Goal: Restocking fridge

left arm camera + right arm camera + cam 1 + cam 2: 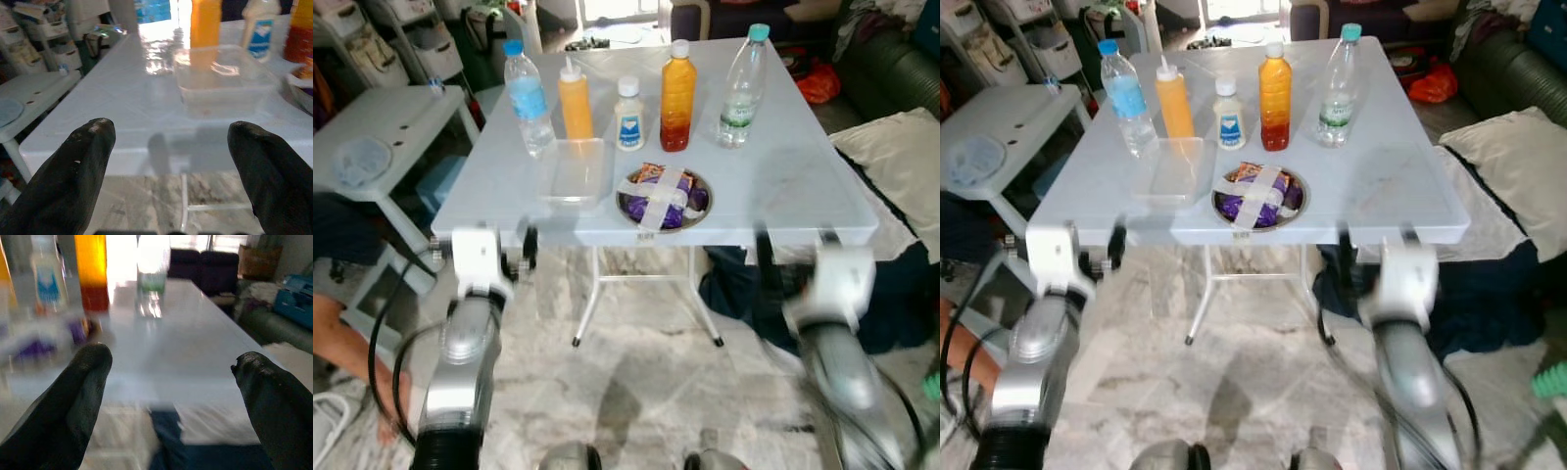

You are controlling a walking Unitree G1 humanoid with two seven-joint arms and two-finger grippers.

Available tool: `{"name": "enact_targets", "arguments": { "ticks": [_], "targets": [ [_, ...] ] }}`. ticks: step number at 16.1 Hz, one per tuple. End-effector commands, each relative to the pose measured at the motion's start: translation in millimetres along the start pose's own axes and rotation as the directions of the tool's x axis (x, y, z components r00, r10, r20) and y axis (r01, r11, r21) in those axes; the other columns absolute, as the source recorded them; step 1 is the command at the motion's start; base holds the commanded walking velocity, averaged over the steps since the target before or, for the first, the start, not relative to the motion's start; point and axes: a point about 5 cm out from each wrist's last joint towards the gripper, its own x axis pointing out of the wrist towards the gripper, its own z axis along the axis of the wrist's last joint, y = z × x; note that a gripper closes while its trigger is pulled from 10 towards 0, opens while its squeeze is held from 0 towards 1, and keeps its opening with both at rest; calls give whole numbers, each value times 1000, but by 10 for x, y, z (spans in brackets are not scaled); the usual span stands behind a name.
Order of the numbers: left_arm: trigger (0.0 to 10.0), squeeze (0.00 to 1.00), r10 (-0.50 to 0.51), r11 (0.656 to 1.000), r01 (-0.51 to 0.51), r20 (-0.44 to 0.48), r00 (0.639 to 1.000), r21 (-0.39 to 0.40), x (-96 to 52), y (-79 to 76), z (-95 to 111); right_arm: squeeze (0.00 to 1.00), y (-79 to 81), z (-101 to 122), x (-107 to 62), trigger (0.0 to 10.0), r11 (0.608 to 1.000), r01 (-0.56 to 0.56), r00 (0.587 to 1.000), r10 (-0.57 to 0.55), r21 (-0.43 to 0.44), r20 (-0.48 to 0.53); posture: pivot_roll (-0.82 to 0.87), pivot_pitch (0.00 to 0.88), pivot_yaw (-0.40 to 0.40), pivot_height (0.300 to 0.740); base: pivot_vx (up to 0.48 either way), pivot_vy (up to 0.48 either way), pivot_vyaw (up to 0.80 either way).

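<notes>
A white folding table stands ahead of the robot, its near edge running just beyond both raised arms. Along the far side, from ten o'clock to two o'clock, stand a water bottle with a blue cap, an orange squeeze bottle, a small white bottle with a blue label, a tall juice bottle and a clear bottle with a teal cap, each apart from its neighbour. Nearer the front edge lie a clear plastic box at eleven o'clock and, just beside it at twelve, a metal bowl of purple packets crossed with tape. The front right part of the tabletop is bare out to its edge. The left gripper hovers short of the near edge, fingers spread wide and holding nothing, facing the box. The right gripper, blurred, is likewise spread and unladen, short of the bare front right part. Marble floor lies open under the table; a white shelf unit stands at nine o'clock, a dark sofa at two.
</notes>
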Motion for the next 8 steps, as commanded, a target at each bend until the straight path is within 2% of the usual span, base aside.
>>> {"name": "enact_targets", "arguments": {
  "ticks": [1, 3, 5, 8],
  "targets": [
    [10000, 0, -37, 999, 37, 21, 999, -9, -4, -21, 68, 0, -2, 74, -21, 10000, 1000, -5, 999, 6, -18, 38, -103, 0, 117, 740, 0, 0, 0],
    [10000, 0, -79, 996, 80, 30, 996, -25, -11, -78, 80, 0, -13, 75, -52, 10000, 999, -23, 999, 24, -33, 30, -103, 0, 122, 740, 0, 0, 0],
    [10000, 0, -99, 995, 100, 47, 994, -21, 11, -77, 173, 0, -43, 134, -15, 10000, 1000, -4, 999, 5, -27, 45, -95, 0, 124, 740, 339, 0, 0],
    [10000, 0, -98, 995, 99, 49, 994, -20, 29, -35, 215, 0, 32, 174, -2, 10000, 1000, -24, 998, 24, -13, 57, -95, 0, 127, 740, 394, 0, 0]
  ]
}}
